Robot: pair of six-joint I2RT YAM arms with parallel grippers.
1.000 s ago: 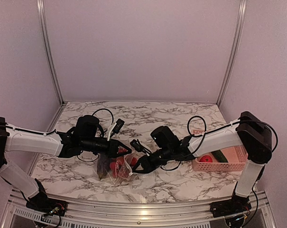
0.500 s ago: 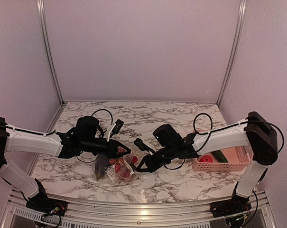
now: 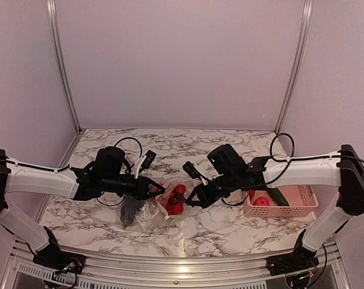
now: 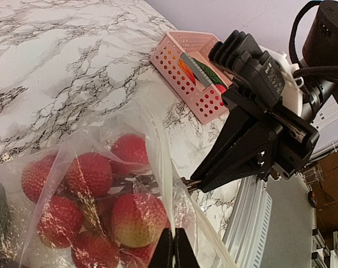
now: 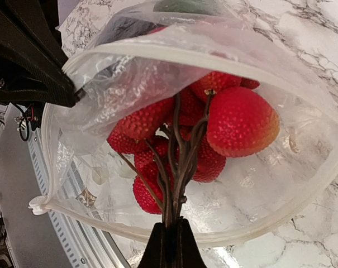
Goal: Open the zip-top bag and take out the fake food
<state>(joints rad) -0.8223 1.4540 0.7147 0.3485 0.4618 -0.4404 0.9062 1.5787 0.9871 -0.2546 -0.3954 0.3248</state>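
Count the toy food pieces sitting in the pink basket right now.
3 clearly show: a red piece at the basket's left end, a green cucumber just right of it, and an orange carrot-like piece. Others may be hidden under the right arm.

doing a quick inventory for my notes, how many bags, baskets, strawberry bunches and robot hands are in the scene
zip-top bag: 1
pink basket: 1
strawberry bunch: 1
hands: 2, left hand and right hand
total: 5
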